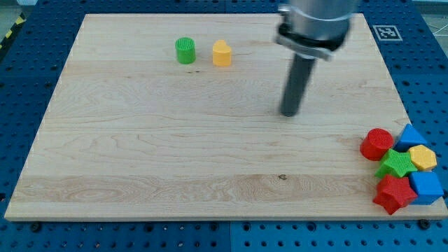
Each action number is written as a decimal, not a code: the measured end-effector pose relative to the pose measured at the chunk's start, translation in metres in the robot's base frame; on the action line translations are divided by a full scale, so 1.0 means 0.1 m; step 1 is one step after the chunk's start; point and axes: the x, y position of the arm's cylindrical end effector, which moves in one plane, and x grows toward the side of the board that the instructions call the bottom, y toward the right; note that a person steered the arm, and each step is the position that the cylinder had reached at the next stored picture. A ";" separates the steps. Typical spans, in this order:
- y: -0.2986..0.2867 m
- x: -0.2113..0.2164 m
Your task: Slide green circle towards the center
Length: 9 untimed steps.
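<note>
The green circle (185,50) stands near the view's top, left of centre, on the wooden board (175,154). A yellow block (222,53) with a pointed top stands just to its right, a small gap between them. My tip (290,113) moves over the board right of centre, well to the right of and below both blocks, touching neither.
A cluster sits at the board's bottom right corner: a red circle (376,144), a blue triangle (411,135), a yellow hexagon (422,157), a green star (397,164), a red star (393,193) and a blue block (425,186). A fiducial tag (386,32) is at top right.
</note>
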 end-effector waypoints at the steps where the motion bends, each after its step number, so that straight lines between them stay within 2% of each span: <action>1: -0.87 -0.31; 2: -1.71 -0.81; 3: -2.13 -1.37; 4: -2.15 -1.71; 5: -1.89 -1.72; 6: -1.66 -1.54; 8: -1.27 -0.93; 9: -1.09 -0.88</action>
